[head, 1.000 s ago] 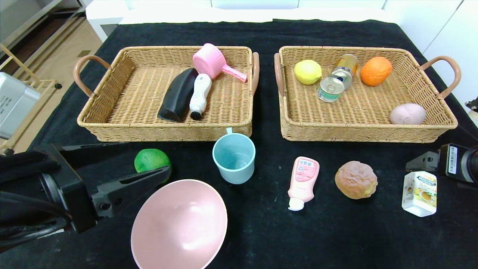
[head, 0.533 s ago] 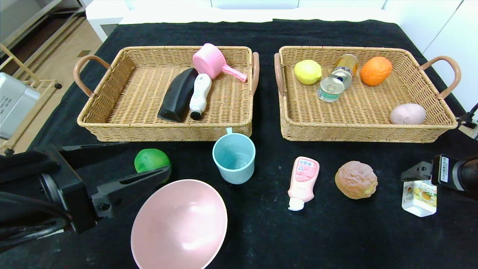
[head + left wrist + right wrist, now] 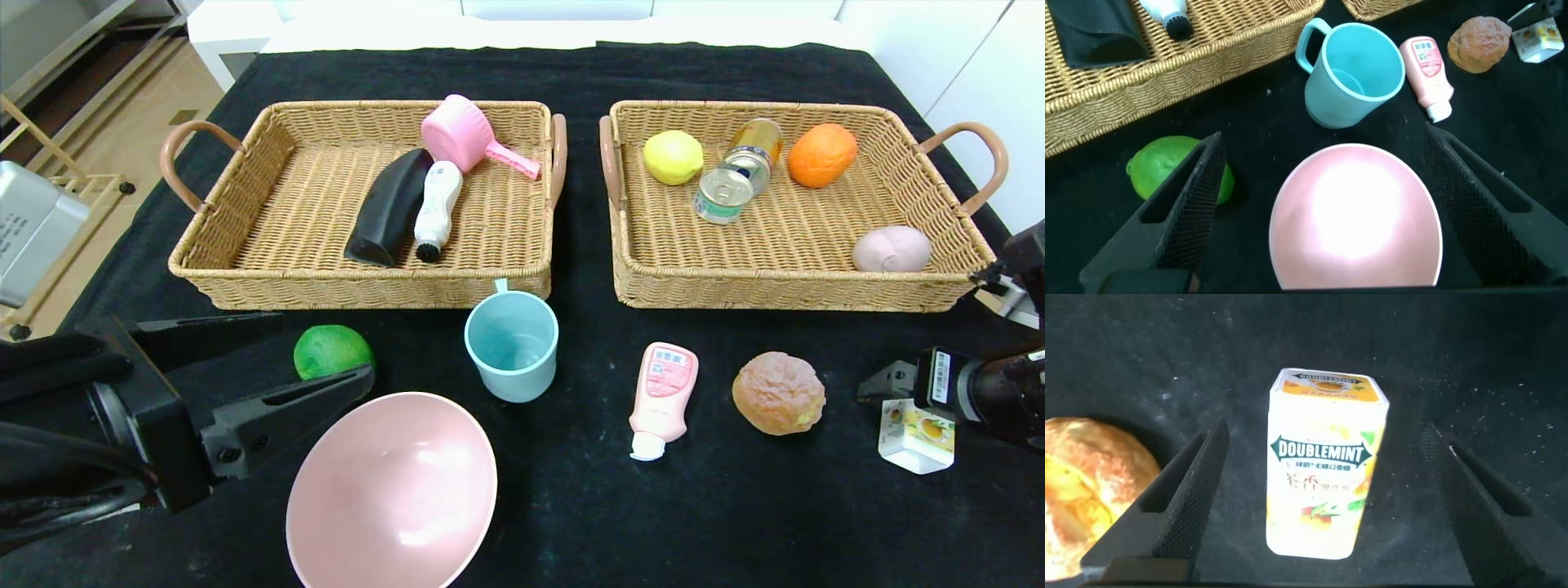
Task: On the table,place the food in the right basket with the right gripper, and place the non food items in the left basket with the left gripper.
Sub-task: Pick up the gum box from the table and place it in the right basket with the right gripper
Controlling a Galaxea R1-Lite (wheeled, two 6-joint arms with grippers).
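The white carton (image 3: 1321, 461) is framed, untouched, between the spread jaws of the right gripper (image 3: 1323, 510) poised above it, the brown bun (image 3: 1090, 486) being seen just beside one jaw, the right basket (image 3: 784, 290) farther off.

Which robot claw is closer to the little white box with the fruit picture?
The right gripper. It hangs open right over the white carton, one jaw on each side. The left gripper is far across the table, open over the pink bowl.
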